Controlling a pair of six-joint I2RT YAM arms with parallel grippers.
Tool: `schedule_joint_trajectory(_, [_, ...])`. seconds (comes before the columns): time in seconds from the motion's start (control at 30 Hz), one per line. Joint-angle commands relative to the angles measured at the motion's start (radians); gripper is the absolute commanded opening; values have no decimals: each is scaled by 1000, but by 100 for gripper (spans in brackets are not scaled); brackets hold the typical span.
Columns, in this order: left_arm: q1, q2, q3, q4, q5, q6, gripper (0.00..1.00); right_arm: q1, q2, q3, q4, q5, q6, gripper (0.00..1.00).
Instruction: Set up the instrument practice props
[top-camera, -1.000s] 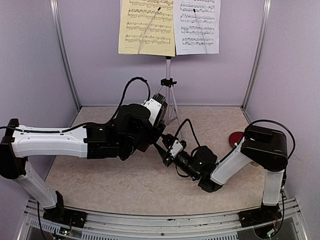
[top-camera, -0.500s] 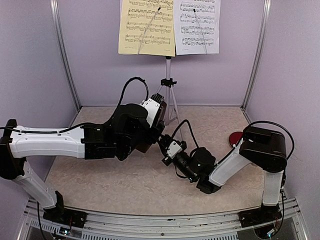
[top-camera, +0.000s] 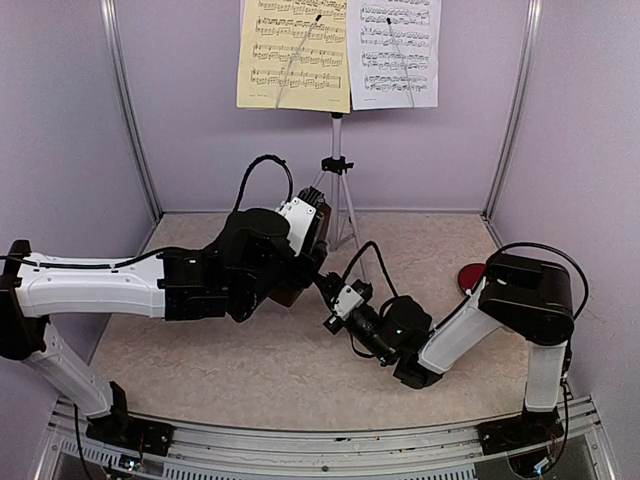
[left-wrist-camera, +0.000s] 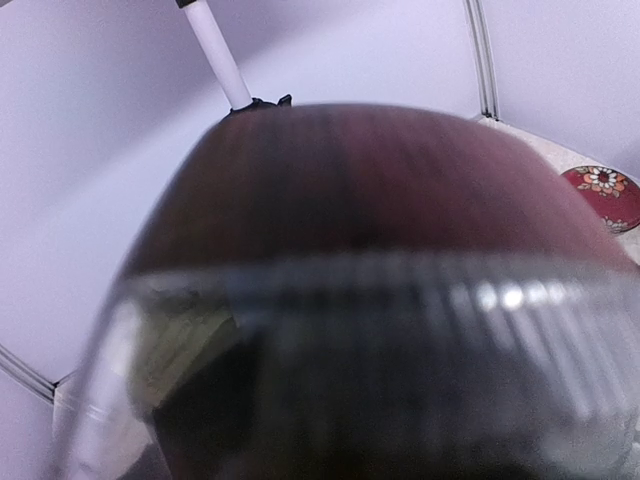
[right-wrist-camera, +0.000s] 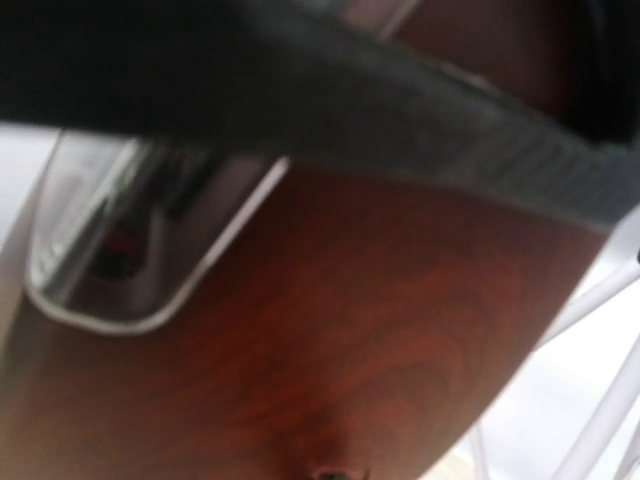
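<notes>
Red round dish (top-camera: 469, 274) sits flat on the table (top-camera: 250, 380), right side, toward the back corner. Only part of it shows from above. Left wrist view catches the dish (left-wrist-camera: 603, 190) at its far right edge: red rim, floral pattern inside. Table top is beige, mottled, stone-look. Lilac walls (top-camera: 190, 130) close it in on three sides. Metal uprights stand in the back corners: left upright (top-camera: 130, 110), right upright (top-camera: 513, 110). Aluminium rail (top-camera: 330, 448) runs along the near edge of the table.
</notes>
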Motion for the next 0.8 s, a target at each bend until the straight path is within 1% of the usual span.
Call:
schedule_joint_trajectory(0.0, [-2, -80, -21, 140, 17, 9, 21, 10, 0, -4, 28, -11, 51, 0])
schedule_joint_trajectory(0.13, [-2, -93, -56, 176, 31, 23, 21, 6, -18, -10, 15, -47, 128, 0])
schedule_joint_trajectory(0.4, [-14, -124, -166, 302, 61, 59, 19, -75, -76, -41, -2, -142, 370, 0])
schedule_joint_trajectory(0.6, [-14, -120, -192, 341, 67, 76, 18, -101, -83, -40, -8, -207, 464, 0])
schedule_joint_trajectory(0.77, [-14, -110, -201, 362, 64, 85, 18, -113, -82, -44, -1, -211, 513, 0])
